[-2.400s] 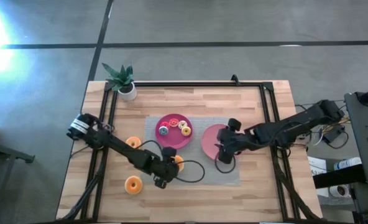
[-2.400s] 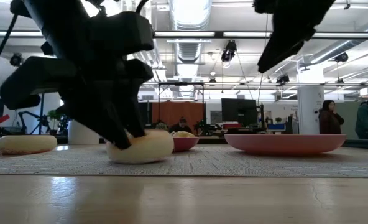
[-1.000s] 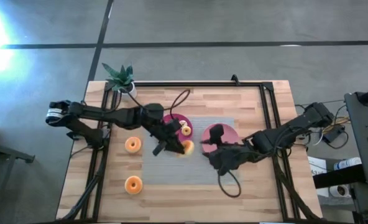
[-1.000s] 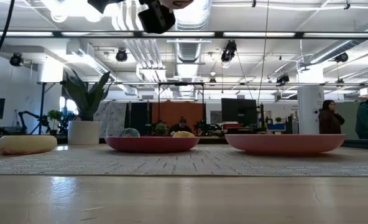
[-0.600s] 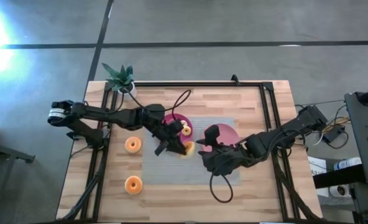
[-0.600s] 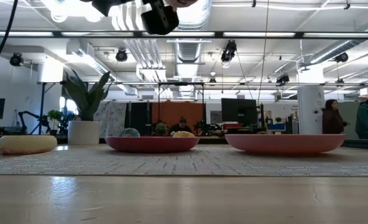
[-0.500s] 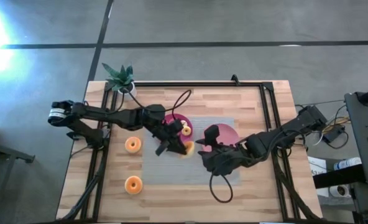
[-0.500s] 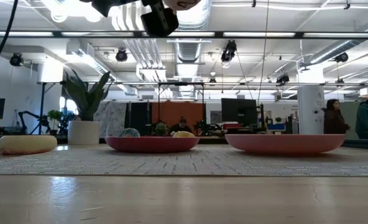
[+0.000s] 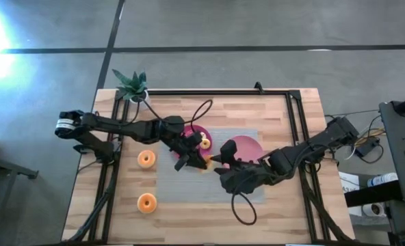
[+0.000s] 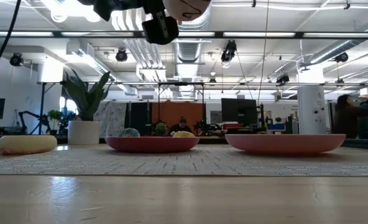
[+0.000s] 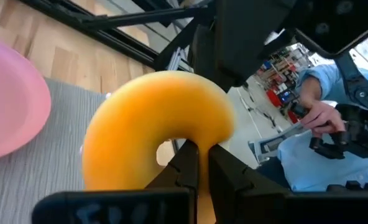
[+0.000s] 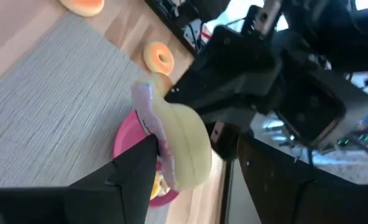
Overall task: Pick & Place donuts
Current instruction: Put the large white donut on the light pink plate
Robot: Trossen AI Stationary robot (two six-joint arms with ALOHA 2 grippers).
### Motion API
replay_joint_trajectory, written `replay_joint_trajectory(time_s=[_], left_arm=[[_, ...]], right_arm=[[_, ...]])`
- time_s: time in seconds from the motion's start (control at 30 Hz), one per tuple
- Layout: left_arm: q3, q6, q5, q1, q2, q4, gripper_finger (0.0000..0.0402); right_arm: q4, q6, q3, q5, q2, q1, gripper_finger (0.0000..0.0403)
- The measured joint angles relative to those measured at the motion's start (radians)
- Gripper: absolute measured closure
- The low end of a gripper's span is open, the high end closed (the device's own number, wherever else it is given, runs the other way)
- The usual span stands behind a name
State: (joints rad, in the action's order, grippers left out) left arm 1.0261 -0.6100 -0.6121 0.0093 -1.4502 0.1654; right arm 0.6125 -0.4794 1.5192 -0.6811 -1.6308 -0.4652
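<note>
My left gripper [image 9: 194, 158] is shut on an orange donut [image 9: 202, 162] with a pink side [image 12: 153, 121]. It holds the donut above the grey mat, between the two pink plates [image 9: 189, 133] [image 9: 247, 145]. My right gripper [image 9: 216, 164] is open right beside it, with one finger [image 12: 131, 171] on each side [image 12: 274, 168] of the donut. Some small donuts [image 9: 204, 142] lie in the left plate. Two orange donuts [image 9: 146, 158] [image 9: 146, 203] lie flat on the wood at the left. My left gripper pinches the ring's band [image 11: 199, 186] between its two fingers, on the side nearest the wrist. The fingertips [image 11: 187, 155] reach up to the hole. The donut is lifted clear of the mat and stands on edge. My right gripper straddles the same donut; whether its fingers touch it, I cannot tell.
A potted plant [image 9: 135, 89] stands at the far left corner. A black frame [image 9: 209, 92] runs along the table's far and side edges. A black cable loops over the mat [image 9: 243, 208]. People stand in the room behind [image 10: 358, 115].
My right gripper has moved toward the table's left, over the mat, up to the donut in my left gripper, and stays open. My left gripper has closed on the donut and raised it well above the mat.
</note>
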Motion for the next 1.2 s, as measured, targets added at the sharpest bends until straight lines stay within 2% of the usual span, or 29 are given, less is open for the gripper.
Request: replay_joint_trajectory(time_s=[0.67,0.8,0.97,1.2], left_arm=[[0.04,-0.009,-0.014,-0.005,-0.015,0.003,0.0401],[0.036,-0.01,-0.004,-0.005,-0.02,0.0,0.0401],[0.036,-0.022,0.013,-0.006,-0.021,-0.001,0.0396],[0.049,-0.079,0.076,-0.009,-0.019,-0.012,0.0346]], right_arm=[[0.039,0.047,-0.001,0.035,-0.008,0.001,0.0194],[0.041,0.065,-0.002,0.037,-0.008,0.002,0.0223],[0.044,0.126,-0.003,0.076,-0.007,0.009,0.0284],[0.095,0.254,-0.002,0.134,-0.004,0.019,0.0358]])
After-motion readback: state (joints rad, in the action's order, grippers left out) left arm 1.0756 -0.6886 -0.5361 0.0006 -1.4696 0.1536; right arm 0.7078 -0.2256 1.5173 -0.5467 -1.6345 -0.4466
